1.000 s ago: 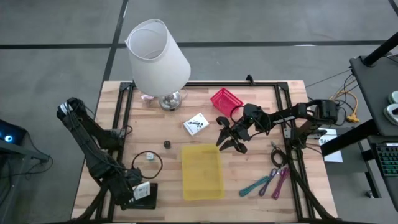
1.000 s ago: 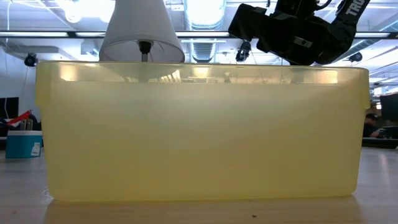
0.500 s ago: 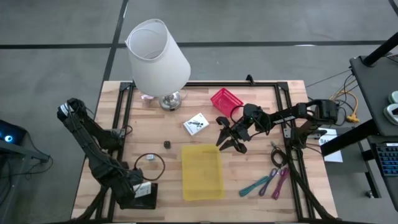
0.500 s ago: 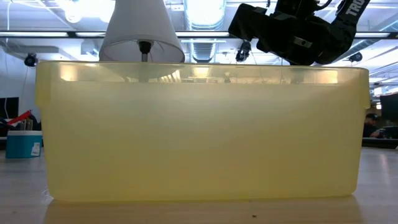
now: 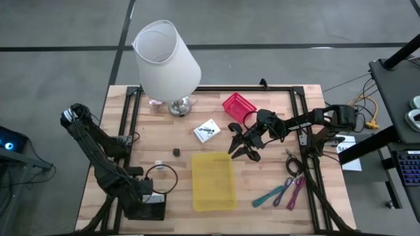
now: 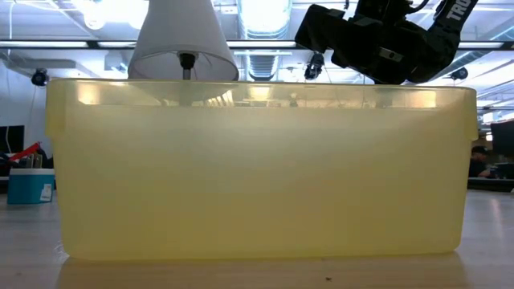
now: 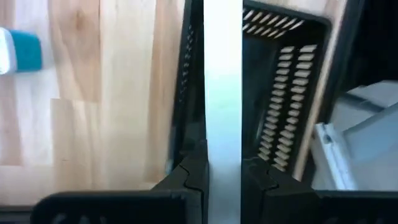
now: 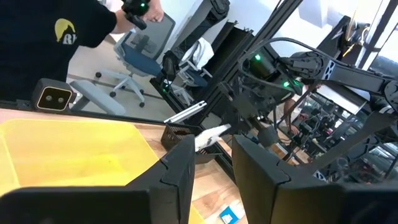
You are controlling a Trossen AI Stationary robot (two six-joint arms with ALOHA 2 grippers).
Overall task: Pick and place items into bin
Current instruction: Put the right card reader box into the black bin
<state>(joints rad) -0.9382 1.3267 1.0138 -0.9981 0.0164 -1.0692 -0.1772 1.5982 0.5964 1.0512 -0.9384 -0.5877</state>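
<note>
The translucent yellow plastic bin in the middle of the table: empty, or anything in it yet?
Empty. From above, the yellow plastic bin shows only its bare floor; nothing shows through its wall in the low view.

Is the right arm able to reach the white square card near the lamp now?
Probably yes. The right gripper hovers near the white square card, with only bare wood between them; the yellow bin lies to the side.

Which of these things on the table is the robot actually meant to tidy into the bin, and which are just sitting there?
Part of the job: yellow bin, black basket, white card, second card in the left tool, dark cube, black cable, teal strip, pink-purple strips.

Just lying about: lamp, red basket.
</note>
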